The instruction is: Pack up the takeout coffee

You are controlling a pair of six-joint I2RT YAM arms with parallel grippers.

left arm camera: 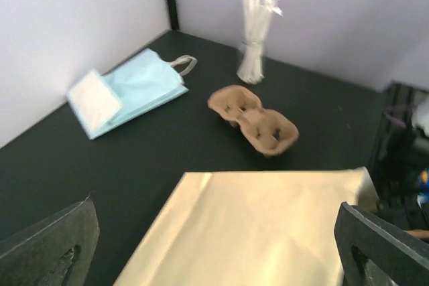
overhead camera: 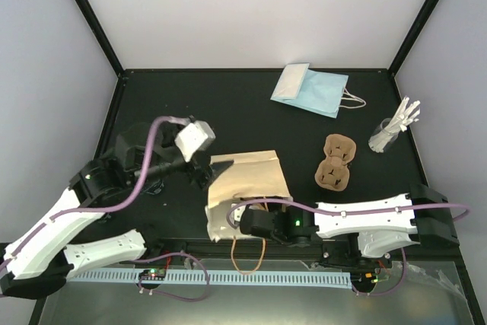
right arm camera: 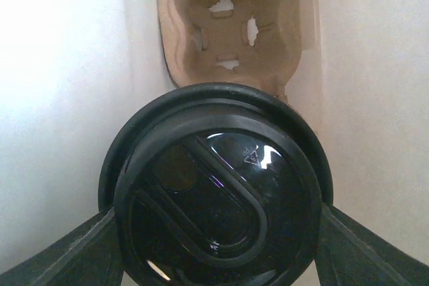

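At the left of the top view, the left pincer (overhead camera: 207, 170) is held wide open and empty over the upper left corner of the bag (overhead camera: 255, 180). At lower centre, within the bag's mouth, the coffee (right arm camera: 214, 185) is gripped by the right pincer (overhead camera: 255, 224). Its lid (right arm camera: 201, 199) is turned to the wrist camera, and its long axis runs into the picture towards a carrier (right arm camera: 228, 25).

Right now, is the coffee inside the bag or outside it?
Inside. The right gripper holds the coffee cup between walls of the paper bag.
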